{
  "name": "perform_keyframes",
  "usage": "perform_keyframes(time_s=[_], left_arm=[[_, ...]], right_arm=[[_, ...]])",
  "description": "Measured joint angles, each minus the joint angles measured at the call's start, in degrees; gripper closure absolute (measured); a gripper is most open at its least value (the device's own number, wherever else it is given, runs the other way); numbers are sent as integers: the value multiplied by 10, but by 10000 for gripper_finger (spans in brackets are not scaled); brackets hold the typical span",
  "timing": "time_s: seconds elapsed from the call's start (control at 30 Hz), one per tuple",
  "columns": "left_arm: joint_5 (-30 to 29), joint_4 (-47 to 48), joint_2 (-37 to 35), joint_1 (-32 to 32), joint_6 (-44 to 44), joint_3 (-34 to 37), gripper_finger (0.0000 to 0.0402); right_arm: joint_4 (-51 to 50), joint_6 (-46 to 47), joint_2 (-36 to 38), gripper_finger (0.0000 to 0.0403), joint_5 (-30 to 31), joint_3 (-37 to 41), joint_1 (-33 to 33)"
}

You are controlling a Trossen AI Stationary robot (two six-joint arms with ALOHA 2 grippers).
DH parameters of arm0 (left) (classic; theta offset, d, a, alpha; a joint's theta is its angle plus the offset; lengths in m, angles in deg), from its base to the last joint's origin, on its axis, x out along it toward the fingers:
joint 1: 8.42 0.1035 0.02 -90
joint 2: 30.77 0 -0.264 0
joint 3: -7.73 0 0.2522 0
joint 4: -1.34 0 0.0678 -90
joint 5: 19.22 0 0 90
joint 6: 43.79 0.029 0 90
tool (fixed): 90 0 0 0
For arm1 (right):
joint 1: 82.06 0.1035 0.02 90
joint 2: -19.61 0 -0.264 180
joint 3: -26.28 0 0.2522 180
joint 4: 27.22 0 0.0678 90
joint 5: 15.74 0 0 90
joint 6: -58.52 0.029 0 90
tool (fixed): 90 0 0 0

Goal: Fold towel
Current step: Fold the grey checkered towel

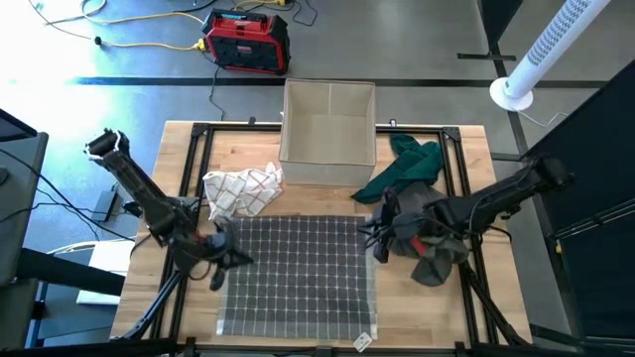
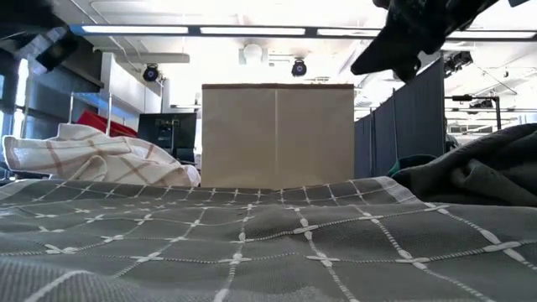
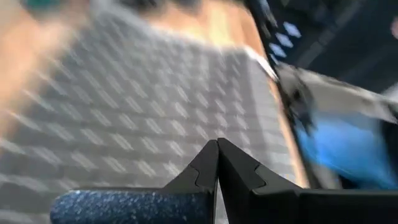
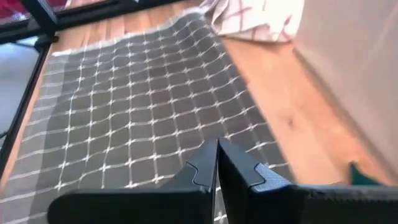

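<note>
Both claws are clenched and empty, the left gripper [image 1: 230, 260] hanging at the grey checked towel's [image 1: 298, 278] left edge and the right gripper [image 1: 373, 238] at its far right corner, so to my eye the step in hand is getting hold of the cloth, which calls for parting the fingers, pinching matching corners and lifting them level. The towel lies flat across the table's [image 1: 179, 149] front middle, long axis running left to right, in front of the cardboard box [image 1: 328, 121].
</note>
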Motion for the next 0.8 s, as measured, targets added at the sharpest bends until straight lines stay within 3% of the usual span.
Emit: perform_keyframes(time_s=[0.1, 0.23, 0.33, 0.7, 0.8], left_arm=[[-10, 43, -41, 28, 51, -11, 401], [17, 143, -81, 90, 53, -26, 401], [-1, 216, -99, 138, 50, -31, 401], [102, 245, -79, 276, 56, -11, 347], [106, 245, -72, 295, 56, 1, 337]], right_arm=[[-9, 0, 9, 403, -5, 0, -14], [-33, -18, 9, 403, -25, 0, -31], [-62, -36, 8, 393, -36, 0, -53], [-150, -127, -1, 219, -116, 0, -175], [-152, -154, -23, 181, -141, 0, -206]])
